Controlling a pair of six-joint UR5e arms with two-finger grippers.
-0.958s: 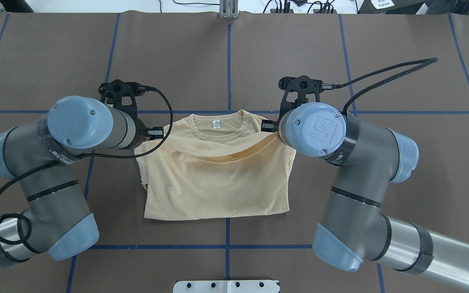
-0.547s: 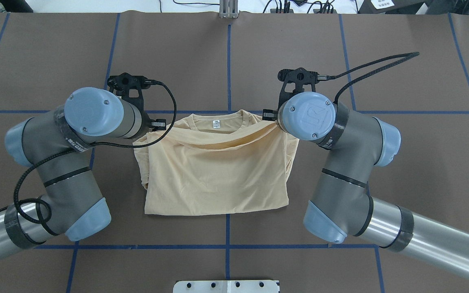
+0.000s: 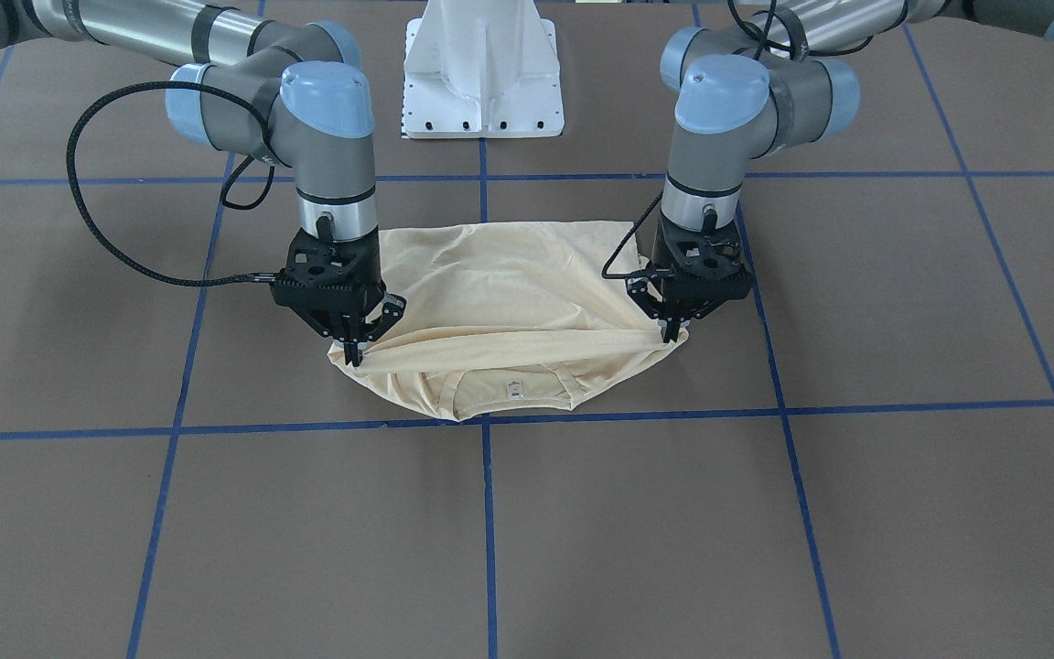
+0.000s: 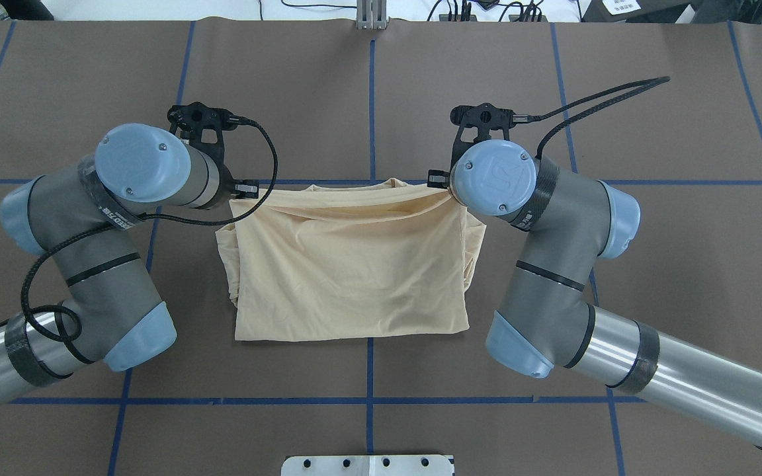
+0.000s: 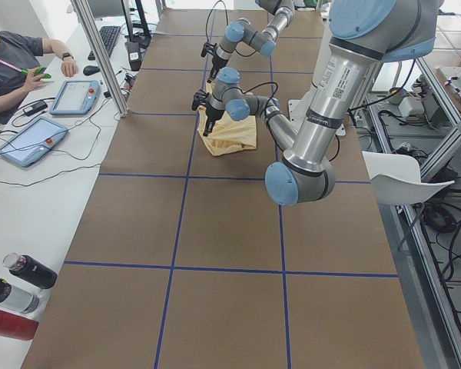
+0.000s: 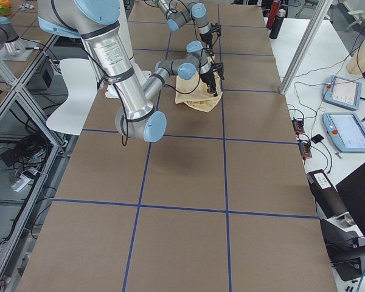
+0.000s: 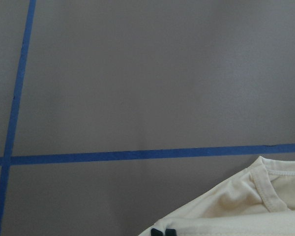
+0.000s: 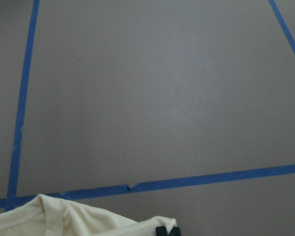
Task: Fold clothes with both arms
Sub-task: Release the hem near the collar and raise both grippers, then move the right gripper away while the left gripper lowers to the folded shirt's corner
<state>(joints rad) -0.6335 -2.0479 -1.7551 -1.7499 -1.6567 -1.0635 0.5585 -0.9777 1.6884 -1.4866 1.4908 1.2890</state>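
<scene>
Jaws on both black two-finger grippers are pinched shut on cloth: left gripper (image 3: pixel 671 337) and right gripper (image 3: pixel 355 355) each hold one end of a folded edge of the pale cream-yellow thin short-sleeved T-shirt (image 4: pixel 348 277). That edge runs taut between them, raised just above the ribbed collar (image 3: pixel 509 405) (small white neck label (image 3: pixel 515 391) shows only in the front-facing view). Rest of the shirt lies folded mid-table on the brown paper-covered table (image 4: pixel 368 99), collar on the far side, just beside a blue tape line (image 4: pixel 57 181). Both grippers point down at a tilt.
</scene>
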